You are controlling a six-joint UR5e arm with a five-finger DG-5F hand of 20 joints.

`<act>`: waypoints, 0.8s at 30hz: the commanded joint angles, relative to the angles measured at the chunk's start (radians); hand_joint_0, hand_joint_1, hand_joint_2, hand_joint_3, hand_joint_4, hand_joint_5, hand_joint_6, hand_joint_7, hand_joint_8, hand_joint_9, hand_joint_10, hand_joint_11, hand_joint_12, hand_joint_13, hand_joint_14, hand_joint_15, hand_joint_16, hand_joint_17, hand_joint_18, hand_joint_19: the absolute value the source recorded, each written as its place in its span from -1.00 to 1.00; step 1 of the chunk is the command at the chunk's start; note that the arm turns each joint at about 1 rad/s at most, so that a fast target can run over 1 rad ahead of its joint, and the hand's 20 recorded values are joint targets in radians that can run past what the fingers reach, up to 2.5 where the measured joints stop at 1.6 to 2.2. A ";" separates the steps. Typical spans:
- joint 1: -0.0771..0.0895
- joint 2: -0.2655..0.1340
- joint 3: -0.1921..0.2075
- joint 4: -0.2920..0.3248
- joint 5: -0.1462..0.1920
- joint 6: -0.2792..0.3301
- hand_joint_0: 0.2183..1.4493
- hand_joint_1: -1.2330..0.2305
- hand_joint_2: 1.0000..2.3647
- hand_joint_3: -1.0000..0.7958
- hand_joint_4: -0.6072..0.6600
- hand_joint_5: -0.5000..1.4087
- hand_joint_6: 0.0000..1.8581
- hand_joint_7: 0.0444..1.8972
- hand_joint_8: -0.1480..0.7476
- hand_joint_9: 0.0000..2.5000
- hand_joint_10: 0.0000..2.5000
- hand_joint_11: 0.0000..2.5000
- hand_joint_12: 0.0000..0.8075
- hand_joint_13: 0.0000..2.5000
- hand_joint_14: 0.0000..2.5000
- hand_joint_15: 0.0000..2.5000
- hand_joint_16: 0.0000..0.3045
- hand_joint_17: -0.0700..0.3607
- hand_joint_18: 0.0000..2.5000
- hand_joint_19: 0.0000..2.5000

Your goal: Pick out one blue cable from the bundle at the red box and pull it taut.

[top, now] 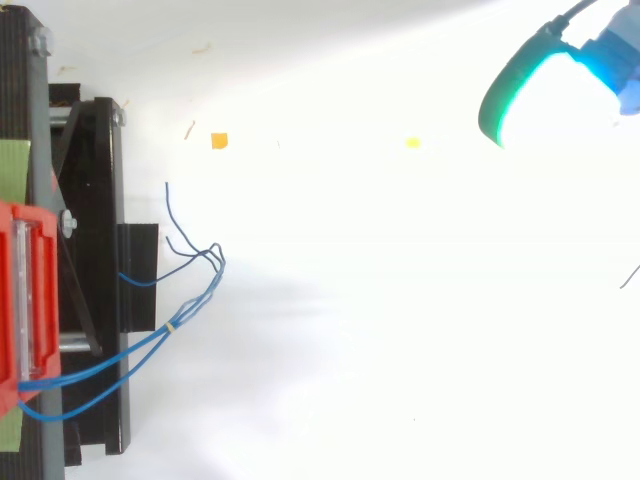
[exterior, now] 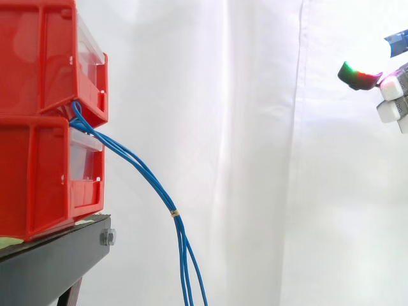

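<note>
Curtain [exterior: 255, 127] of white cloth stands behind the whole work. At the left side, two red bins [exterior: 38, 51] are stacked one on the other, and they rest on a black stand [exterior: 51, 261]. The hand [exterior: 392, 89] comes in at the upper right edge of the side view, high up and well apart from the bins, and one of its pads glows green and red there. In the top view the hand [top: 520, 90] is in the upper right corner with a green and cyan glow. So little of it is seen that one cannot tell if it is released or clenched. The blue cables [exterior: 143, 171] come out between the upper and the lower bin and hang slack, down and to the right. A small yellowish tie [exterior: 174, 213] binds them together. Below the tie the strands part and run out at the bottom edge. From above, their loose ends [top: 195, 250] spread over the white floor beside the stand. A small orange scrap [top: 219, 141] lies further away.
</note>
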 commanded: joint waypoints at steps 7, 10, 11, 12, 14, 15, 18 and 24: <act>0.000 0.000 0.000 0.000 0.000 0.000 -0.54 0.07 -1.00 -0.44 0.18 -0.70 -0.46 -0.34 -0.01 -0.55 -1.00 -0.98 -0.03 -0.60 -1.00 -0.96 -0.62 -0.08 -0.64 -0.80; 0.000 0.000 -0.001 0.000 0.000 0.000 -0.53 0.06 -1.00 -0.44 0.18 -0.71 -0.46 -0.34 -0.02 -0.55 -1.00 -0.99 -0.04 -0.61 -1.00 -0.96 -0.62 -0.08 -0.67 -0.80; 0.000 0.000 0.000 0.000 0.000 0.000 -0.52 -0.01 -1.00 -0.44 0.15 -0.71 -0.46 -0.34 -0.07 -0.58 -1.00 -0.98 -0.09 -0.65 -1.00 -0.97 -0.64 -0.09 -0.70 -0.81; 0.000 0.000 0.000 0.000 0.000 0.000 -0.52 -0.01 -1.00 -0.44 0.15 -0.71 -0.46 -0.34 -0.07 -0.58 -1.00 -0.98 -0.09 -0.65 -1.00 -0.97 -0.64 -0.09 -0.70 -0.81; 0.000 0.000 -0.001 0.000 0.000 0.000 -0.53 0.02 -1.00 -0.44 0.14 -0.72 -0.46 -0.34 -0.07 -0.57 -1.00 -0.98 -0.10 -0.64 -1.00 -0.96 -0.64 -0.10 -0.71 -0.80; 0.000 0.000 0.000 0.000 0.000 0.000 -0.53 0.02 -1.00 -0.44 0.13 -0.72 -0.46 -0.34 -0.07 -0.57 -1.00 -0.98 -0.10 -0.64 -1.00 -0.96 -0.64 -0.11 -0.71 -0.80; 0.000 0.000 0.000 0.000 0.000 0.000 -0.53 0.01 -1.00 -0.44 0.13 -0.72 -0.46 -0.34 -0.08 -0.58 -1.00 -0.98 -0.10 -0.65 -1.00 -0.97 -0.65 -0.11 -0.71 -0.81; 0.002 0.000 0.000 0.000 0.000 0.000 -0.53 0.02 -1.00 -0.44 0.15 -0.72 -0.46 -0.33 -0.06 -0.59 -1.00 -0.98 -0.08 -0.65 -1.00 -0.96 -0.64 -0.11 -0.71 -0.80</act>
